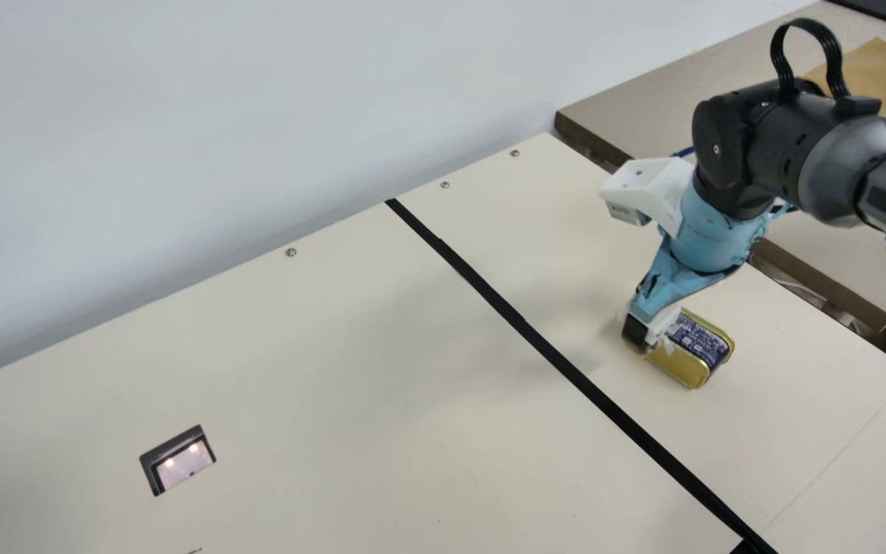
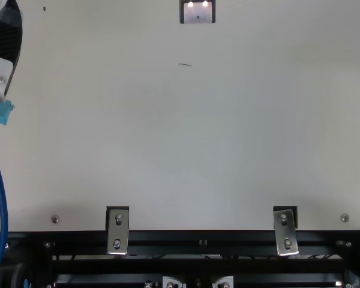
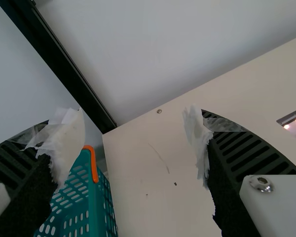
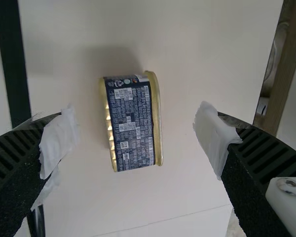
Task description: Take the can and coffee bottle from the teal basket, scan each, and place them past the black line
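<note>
One can (image 1: 693, 348) lies on the cream table (image 1: 335, 369) between three and four o'clock in the main view, its dark blue printed side up and its gold rims along two edges. It sits across the black line (image 1: 520, 318) from the dark-framed window (image 1: 178, 459), which is set into the table at eight o'clock with two small lights glowing in it. My right gripper (image 1: 652, 326) is down at the can, also between three and four o'clock, tilted toward it. The right wrist view shows its taped fingers (image 4: 214, 136) spread wide, with the can between their lines and a gap on either side, so nothing is gripped; how near the tips come to the can in height is hard for me to judge. Around ten o'clock in the top view is my left gripper (image 2: 7, 39), while the window sits at twelve. Its own wrist view has the two taped fingers (image 3: 200, 138) well apart with nothing held, and past one of them the teal basket (image 3: 89, 212) with an orange handle (image 3: 92, 163), near the table's edge.
</note>
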